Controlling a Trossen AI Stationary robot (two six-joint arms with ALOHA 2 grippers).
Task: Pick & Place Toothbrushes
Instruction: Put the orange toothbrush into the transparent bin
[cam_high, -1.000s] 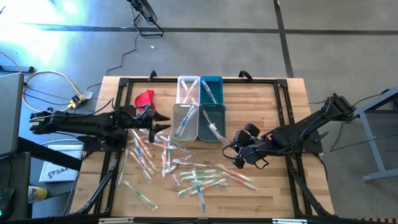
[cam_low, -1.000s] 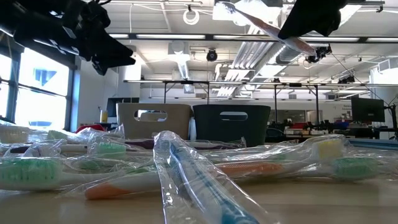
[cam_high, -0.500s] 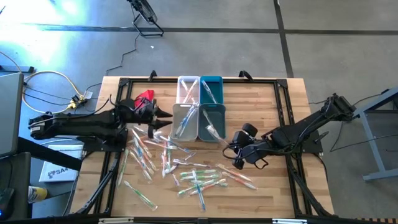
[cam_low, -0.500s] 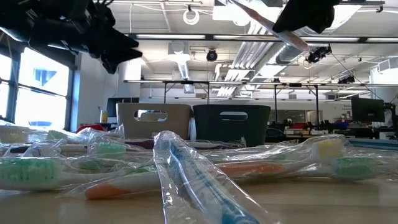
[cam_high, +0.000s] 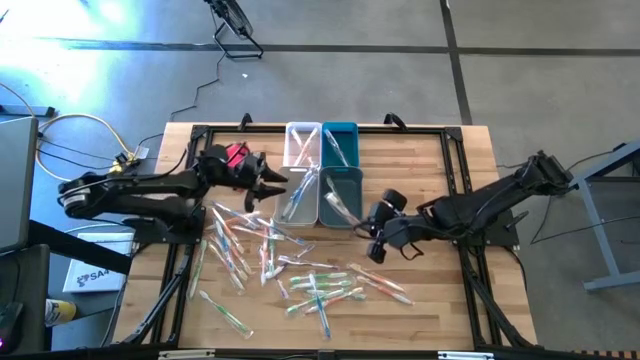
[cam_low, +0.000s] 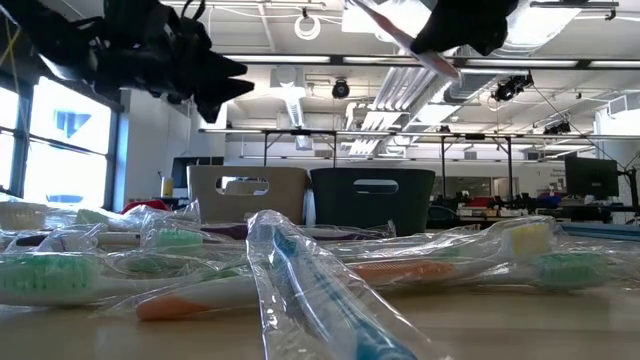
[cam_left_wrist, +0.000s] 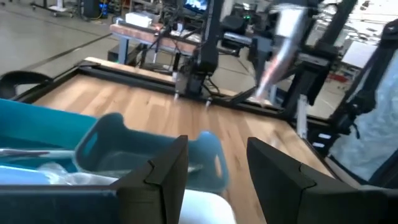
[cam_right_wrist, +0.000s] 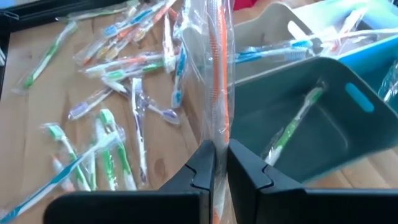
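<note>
An orange toothbrush (cam_right_wrist: 219, 74) in its clear wrapper stands pinched in the right gripper (cam_right_wrist: 221, 163), just beside the dark teal bin (cam_right_wrist: 323, 134). Gripped low, the slippery wrapper could slide out or catch the rim and fall among the loose toothbrushes (cam_high: 300, 270). The left gripper (cam_left_wrist: 214, 171) hangs empty, fingers apart, by the grey bin (cam_high: 293, 195), where the arms could crowd.

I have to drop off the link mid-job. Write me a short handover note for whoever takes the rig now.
Right pincer: shut on an orange toothbrush, raised beside the dark teal bin.
Left pincer: open, empty, over the grey bin.
Done: a few brushes lie in the four bins.
Left: drop the orange one, then clear the loose toothbrushes spread across the table.
</note>
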